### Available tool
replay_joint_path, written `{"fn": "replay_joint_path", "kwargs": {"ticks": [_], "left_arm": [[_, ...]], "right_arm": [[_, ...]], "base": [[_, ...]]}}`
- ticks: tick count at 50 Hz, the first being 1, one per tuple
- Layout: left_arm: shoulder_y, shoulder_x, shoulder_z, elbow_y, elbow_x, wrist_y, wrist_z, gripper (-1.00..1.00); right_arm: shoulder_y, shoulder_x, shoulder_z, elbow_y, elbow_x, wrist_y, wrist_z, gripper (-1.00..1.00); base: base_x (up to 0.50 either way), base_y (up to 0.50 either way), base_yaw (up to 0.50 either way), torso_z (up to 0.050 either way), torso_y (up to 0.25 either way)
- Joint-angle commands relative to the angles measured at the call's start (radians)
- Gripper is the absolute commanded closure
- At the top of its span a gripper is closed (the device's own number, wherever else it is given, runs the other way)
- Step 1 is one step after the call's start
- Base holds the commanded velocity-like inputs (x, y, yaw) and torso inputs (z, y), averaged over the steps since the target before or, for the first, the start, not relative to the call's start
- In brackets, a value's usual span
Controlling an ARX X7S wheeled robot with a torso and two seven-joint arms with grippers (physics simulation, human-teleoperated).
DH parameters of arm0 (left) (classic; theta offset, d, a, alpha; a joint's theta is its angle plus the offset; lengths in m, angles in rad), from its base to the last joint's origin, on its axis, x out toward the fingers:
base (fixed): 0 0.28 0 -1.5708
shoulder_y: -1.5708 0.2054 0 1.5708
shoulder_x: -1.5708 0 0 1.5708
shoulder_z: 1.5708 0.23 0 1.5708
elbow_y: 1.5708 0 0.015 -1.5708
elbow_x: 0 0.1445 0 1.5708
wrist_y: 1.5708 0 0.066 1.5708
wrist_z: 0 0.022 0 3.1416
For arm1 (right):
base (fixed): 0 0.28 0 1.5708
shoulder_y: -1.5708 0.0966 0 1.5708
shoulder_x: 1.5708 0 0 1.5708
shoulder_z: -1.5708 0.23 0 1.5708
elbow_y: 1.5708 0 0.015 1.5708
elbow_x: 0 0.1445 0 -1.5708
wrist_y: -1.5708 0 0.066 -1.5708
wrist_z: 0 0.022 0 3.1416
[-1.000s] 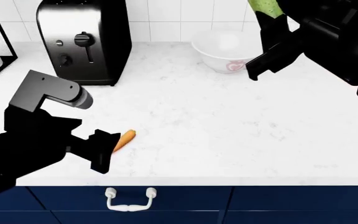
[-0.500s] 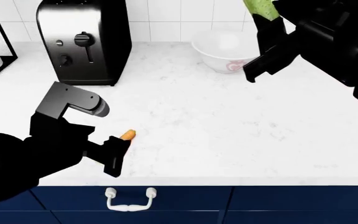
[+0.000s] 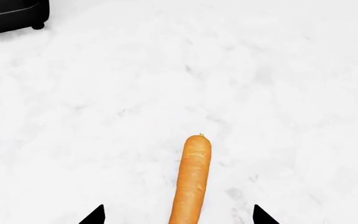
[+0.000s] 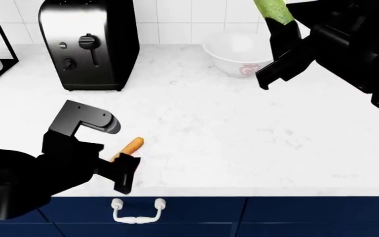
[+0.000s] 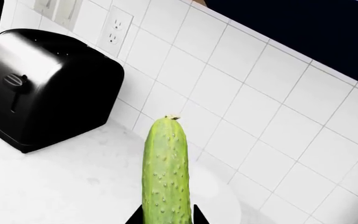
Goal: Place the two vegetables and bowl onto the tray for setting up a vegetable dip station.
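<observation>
- White marbled worktop (image 4: 242,128) ran under a white tiled wall, with dark blue drawer fronts below its front edge.
- A black toaster (image 4: 89,42) stood at the back of the worktop toward its left end, close to the wall.
- I had the right gripper (image 4: 283,35) up above the back edge, clamped on the cucumber (image 5: 166,175); the bumpy green vegetable stuck out beyond the fingers, clear of the surface.
- In the right wrist view the cucumber's tip pointed toward the tiles, with the toaster and a wall socket (image 5: 115,31) off to one side.
- The bowl (image 4: 236,54) sat on the worktop near the back edge, just beside the right gripper, its red-pink mark facing forward.
- The carrot (image 3: 191,182) lay flat on the worktop near the front edge, toward the left end.
- My left gripper (image 3: 177,217) had its fingers spread wide, one tip on each side of the carrot's near end, neither touching it.
- I could not see the tray in any view.
</observation>
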Motion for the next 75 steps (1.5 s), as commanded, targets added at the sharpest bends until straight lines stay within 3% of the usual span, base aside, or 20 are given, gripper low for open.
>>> {"fn": "replay_joint_path", "kwargs": {"ticks": [1,27,28,55,69,75], "left_arm": [[0.02,0.018,0.015,-0.017,0.027,0.005,0.009,-1.0],[0.045,0.047,0.038,-0.037,0.043,0.007,-0.004,-1.0],[0.046,0.046,0.039,-0.034,0.049,0.007,-0.01,1.0],[0.038,0.019,0.01,0.015,0.062,0.04,-0.033,1.0],[-0.102,-0.023,-0.079,0.126,-0.02,0.033,-0.133,1.0],[-0.299,0.04,-0.118,0.114,-0.084,-0.029,-0.254,1.0]], "right_arm": [[-0.001,0.0,-0.003,-0.001,-0.012,-0.003,-0.006,1.0],[0.003,0.002,-0.007,-0.003,-0.01,-0.011,-0.003,1.0],[0.003,0.002,-0.009,-0.003,-0.012,-0.01,-0.004,1.0],[0.013,0.007,-0.026,-0.012,-0.03,-0.006,0.001,1.0],[0.023,0.007,-0.032,-0.002,-0.051,-0.008,0.013,1.0],[0.029,-0.002,-0.006,0.024,-0.072,-0.036,0.08,1.0]], "base": [[0.0,0.0,0.0,0.0,0.0],[0.0,0.0,0.0,0.0,0.0],[0.0,0.0,0.0,0.0,0.0],[0.0,0.0,0.0,0.0,0.0],[0.0,0.0,0.0,0.0,0.0],[0.0,0.0,0.0,0.0,0.0]]}}
